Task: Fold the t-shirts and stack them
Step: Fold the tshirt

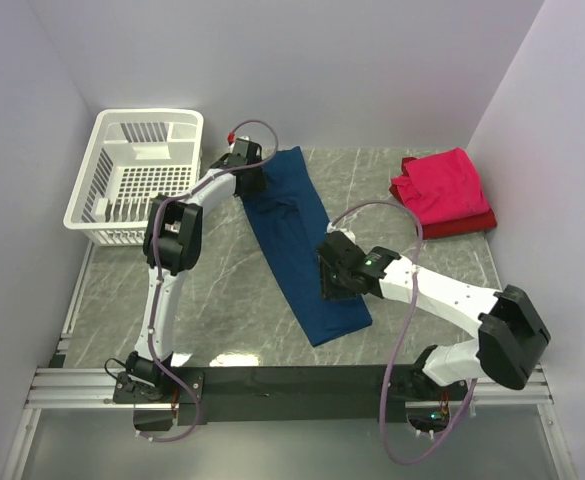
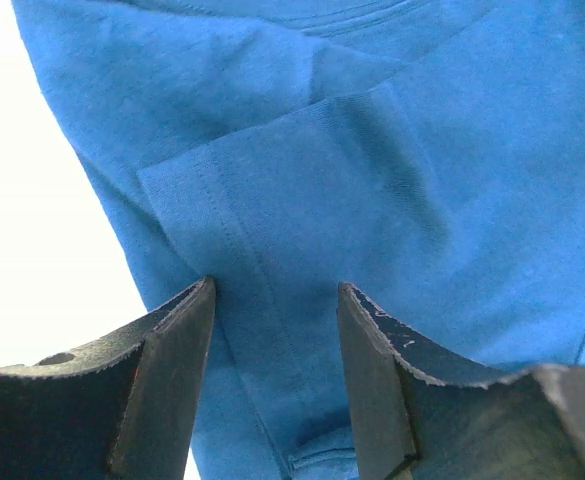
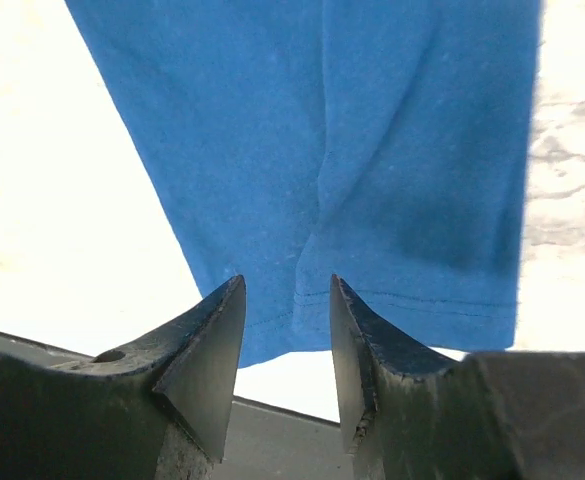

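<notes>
The navy blue t-shirt (image 1: 292,240) lies on the table as a long narrow strip, running diagonally from far left to near right. No print shows. My left gripper (image 1: 255,182) is at its far end, open, its jaws astride a hemmed fold of the blue cloth (image 2: 372,150). My right gripper (image 1: 330,283) is at the strip's right edge near the near end, open, just above the stitched hem (image 3: 322,130). A folded pinkish-red shirt (image 1: 442,185) lies on a darker red one (image 1: 475,222) at the back right.
A white slotted plastic basket (image 1: 137,175) stands at the back left, close to the left arm. The table's marbled grey top (image 1: 222,270) ends at a black rail (image 1: 292,385) by the arm bases. Walls close in on three sides.
</notes>
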Action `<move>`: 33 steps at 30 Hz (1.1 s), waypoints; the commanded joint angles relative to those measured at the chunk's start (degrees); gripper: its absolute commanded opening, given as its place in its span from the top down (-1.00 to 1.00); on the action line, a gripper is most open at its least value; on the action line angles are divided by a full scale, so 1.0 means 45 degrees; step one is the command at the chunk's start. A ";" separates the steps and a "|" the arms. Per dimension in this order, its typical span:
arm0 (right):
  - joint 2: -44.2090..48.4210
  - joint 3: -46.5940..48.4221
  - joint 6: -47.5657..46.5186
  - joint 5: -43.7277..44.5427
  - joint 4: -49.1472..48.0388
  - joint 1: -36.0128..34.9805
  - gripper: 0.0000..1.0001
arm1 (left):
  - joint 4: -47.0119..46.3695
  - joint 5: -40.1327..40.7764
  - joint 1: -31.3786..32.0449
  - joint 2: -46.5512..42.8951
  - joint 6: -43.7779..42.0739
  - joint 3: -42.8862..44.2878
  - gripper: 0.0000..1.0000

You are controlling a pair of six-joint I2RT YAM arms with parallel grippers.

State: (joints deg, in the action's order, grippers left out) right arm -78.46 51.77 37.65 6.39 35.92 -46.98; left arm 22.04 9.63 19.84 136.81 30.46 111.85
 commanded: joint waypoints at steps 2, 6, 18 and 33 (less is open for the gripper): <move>0.0385 0.0137 0.0169 0.0825 0.0202 0.0206 0.07 | -0.0932 -0.0324 -0.0013 -0.0460 -0.0479 -0.0011 -0.15; -0.0317 -0.0176 0.0013 0.0806 -0.0520 0.0265 0.07 | -0.1908 -0.0206 0.0045 -0.1669 -0.0577 -0.1007 -0.16; -0.1804 -0.1172 0.0247 0.0513 -0.1615 0.0226 0.12 | -0.0388 -0.0069 0.0065 -0.1011 -0.0499 -0.0365 -0.16; -0.2369 -0.1563 0.0832 -0.0951 -0.1966 -0.0769 0.14 | -0.0289 -0.1436 0.0551 0.0630 -0.0264 0.0768 -0.14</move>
State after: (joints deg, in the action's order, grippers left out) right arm -86.74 45.82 39.46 6.44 28.73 -48.49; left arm 21.39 6.46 20.29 137.45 29.17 112.55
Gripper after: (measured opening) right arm 0.436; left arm 0.570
